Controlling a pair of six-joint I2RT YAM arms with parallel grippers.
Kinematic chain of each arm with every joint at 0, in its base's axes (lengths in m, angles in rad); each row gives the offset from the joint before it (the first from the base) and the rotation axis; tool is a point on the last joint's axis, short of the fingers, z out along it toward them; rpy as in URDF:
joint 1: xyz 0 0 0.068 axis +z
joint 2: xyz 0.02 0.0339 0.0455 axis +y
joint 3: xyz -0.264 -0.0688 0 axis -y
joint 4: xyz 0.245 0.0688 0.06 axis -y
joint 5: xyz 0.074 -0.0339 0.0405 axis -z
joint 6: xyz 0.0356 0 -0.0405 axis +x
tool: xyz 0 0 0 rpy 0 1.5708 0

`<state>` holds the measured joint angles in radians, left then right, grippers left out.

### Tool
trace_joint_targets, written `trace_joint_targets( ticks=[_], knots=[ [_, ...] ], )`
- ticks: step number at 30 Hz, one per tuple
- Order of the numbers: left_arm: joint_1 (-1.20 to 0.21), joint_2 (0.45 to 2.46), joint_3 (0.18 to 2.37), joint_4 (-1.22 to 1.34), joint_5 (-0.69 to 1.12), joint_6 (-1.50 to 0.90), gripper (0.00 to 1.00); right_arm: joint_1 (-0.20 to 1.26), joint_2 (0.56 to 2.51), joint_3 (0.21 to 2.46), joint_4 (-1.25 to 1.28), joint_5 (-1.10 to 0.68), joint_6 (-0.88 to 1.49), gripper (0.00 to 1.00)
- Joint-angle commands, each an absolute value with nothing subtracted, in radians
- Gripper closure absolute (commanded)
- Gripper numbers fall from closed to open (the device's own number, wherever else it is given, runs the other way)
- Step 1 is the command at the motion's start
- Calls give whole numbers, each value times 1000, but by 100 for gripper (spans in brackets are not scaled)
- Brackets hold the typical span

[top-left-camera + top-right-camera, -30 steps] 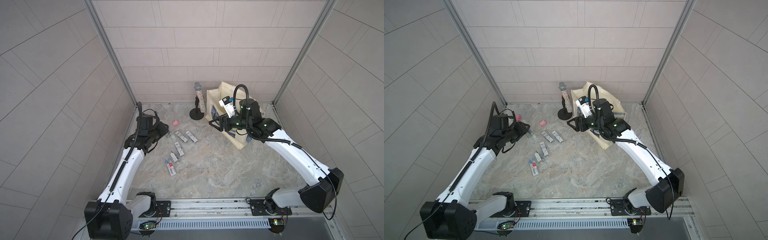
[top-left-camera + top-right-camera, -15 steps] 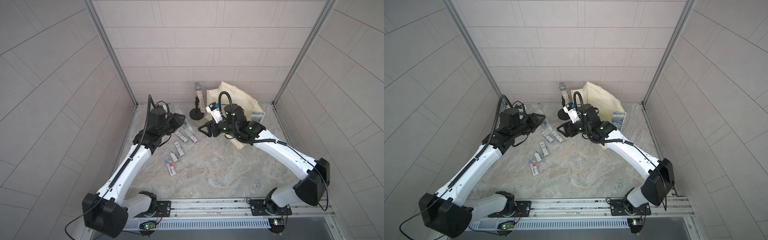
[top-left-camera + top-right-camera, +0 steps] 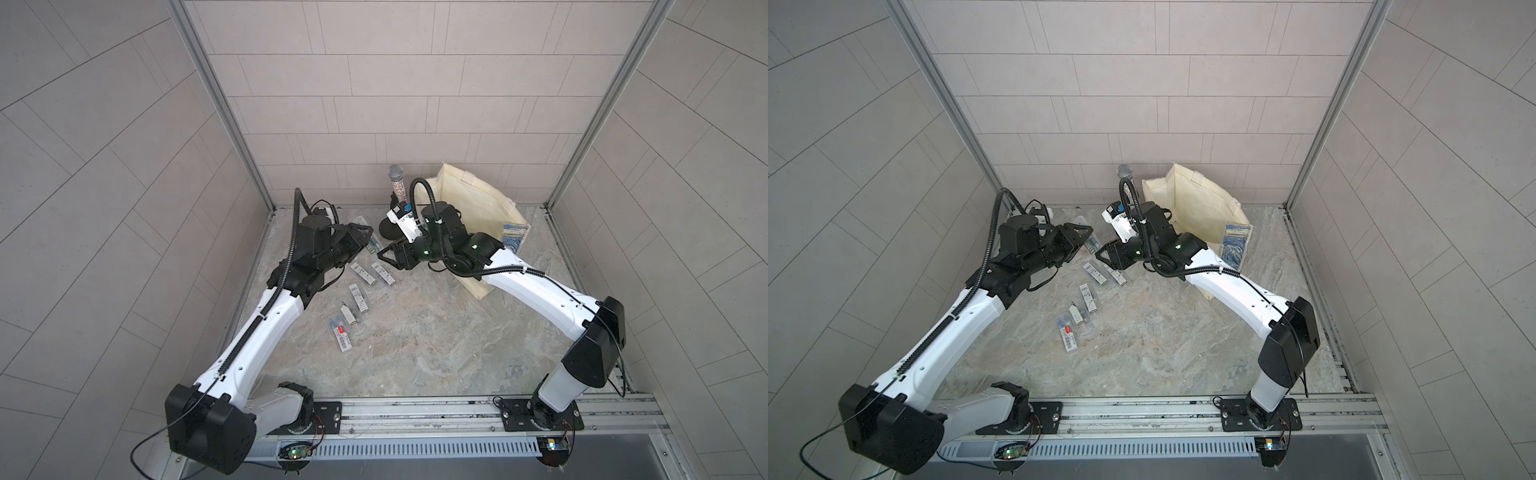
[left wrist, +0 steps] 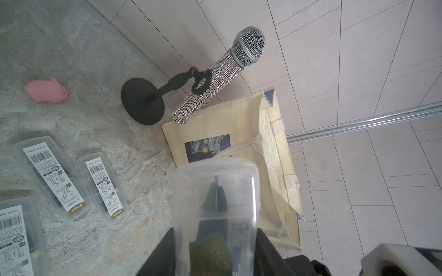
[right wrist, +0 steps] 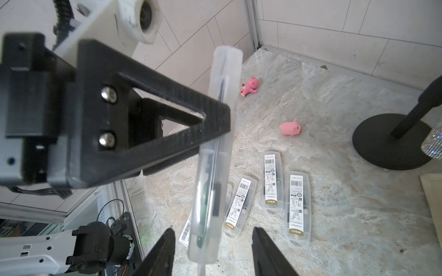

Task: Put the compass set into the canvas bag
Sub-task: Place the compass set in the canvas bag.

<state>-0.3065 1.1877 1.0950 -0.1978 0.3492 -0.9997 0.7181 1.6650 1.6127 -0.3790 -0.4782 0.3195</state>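
While the left gripper (image 4: 215,251) clamps a clear plastic compass set (image 4: 215,191) and holds it clear of the floor, a little left of centre toward the far wall, the right gripper (image 5: 214,231) faces it head-on. Its fingers (image 5: 162,253) are spread, with the end of the case hanging in the gap between them. I can't see either finger touching it.

That puts the right wrist squarely between the held set and the canvas bag (image 3: 469,208). The bag stands at the far right against the back wall, mouth gaping, cream lining showing, with a starry blue print on its side. Just left of the bag there's a rhinestone microphone (image 4: 222,78), tilted in its clip on a black round-based stand (image 4: 142,102).

Down on the marbled floor (image 3: 415,353), several more cased sets (image 3: 363,274) lie scattered left of centre, labels up. Two lie side by side just below the grippers and the rest trail nearer. Far left sits a pink pig toy (image 5: 290,127), and beyond it a second pink figure (image 5: 250,87). In both top views the left arm covers that patch.

The right forearm cuts across the bag's near corner and hides the base there. A strap handle shows clearly only from the left wrist. Inside the held case I make out a dark compass and a green card, both blurred. The label print on the floor cases is too small to read.
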Motion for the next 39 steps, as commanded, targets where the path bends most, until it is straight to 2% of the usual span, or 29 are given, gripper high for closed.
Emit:
trace_joint_targets(
  ticks=[1,7,13,22,25,28,31,34,39],
  knots=[
    [-311,1190,1106,-137,365,-1014,80,727,1690,1634,-406,-496,320,51],
    [-311,1189,1108,-136,365,-1014,81,730,1735,1675,-434,-492,318,52],
    [-311,1189,1101,-139,365,-1012,80,730,1743,1678,-429,-497,315,61],
    [-310,1190,1094,-135,362,-1014,81,730,1738,1679,-442,-482,299,67],
    [-310,1188,1091,-134,362,-1014,81,730,1736,1680,-443,-476,299,73],
    [-311,1188,1090,-133,365,-1014,81,730,1736,1683,-449,-470,295,83],
    [-311,1182,1080,-127,350,-1014,72,730,1733,1680,-455,-465,291,89],
    [-310,1168,1063,-110,327,-1017,54,730,1729,1677,-462,-455,290,90],
    [-308,1138,1083,-148,285,-955,38,718,1718,1687,-495,-435,268,100]
  ],
)
